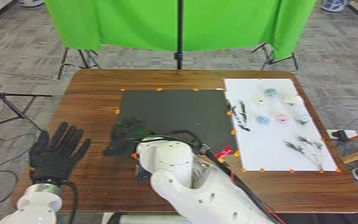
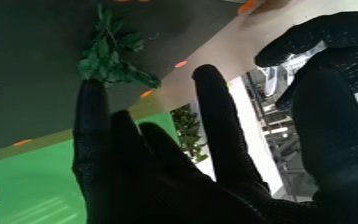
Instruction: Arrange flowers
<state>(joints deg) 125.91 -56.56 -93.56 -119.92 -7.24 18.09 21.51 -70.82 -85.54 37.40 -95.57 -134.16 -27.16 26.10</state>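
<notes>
My right hand (image 1: 120, 143) is over the left edge of the dark mat (image 1: 180, 107), with dark green leaves (image 1: 133, 126) beside it. In the right wrist view my right hand (image 2: 149, 185) has its fingers straight and spread. A leafy green sprig (image 2: 111, 56) lies beyond one fingertip; whether they touch is unclear. My left hand (image 1: 55, 157), open, is at the table's left side, and part of the left hand (image 2: 322, 42) shows in the wrist view. Pale flower heads, among them a pink one (image 1: 282, 118) and a blue one (image 1: 263, 120), rest on the white board (image 1: 246, 160).
Thin dark sprigs (image 1: 310, 150) lie on the white board, and dark slender pieces (image 1: 239, 116) lie along its left side. A small red object (image 1: 225, 151) is beside my right forearm. Orange markers edge the mat and board on the brown table (image 1: 91, 100). A green cloth (image 1: 122, 25) hangs behind.
</notes>
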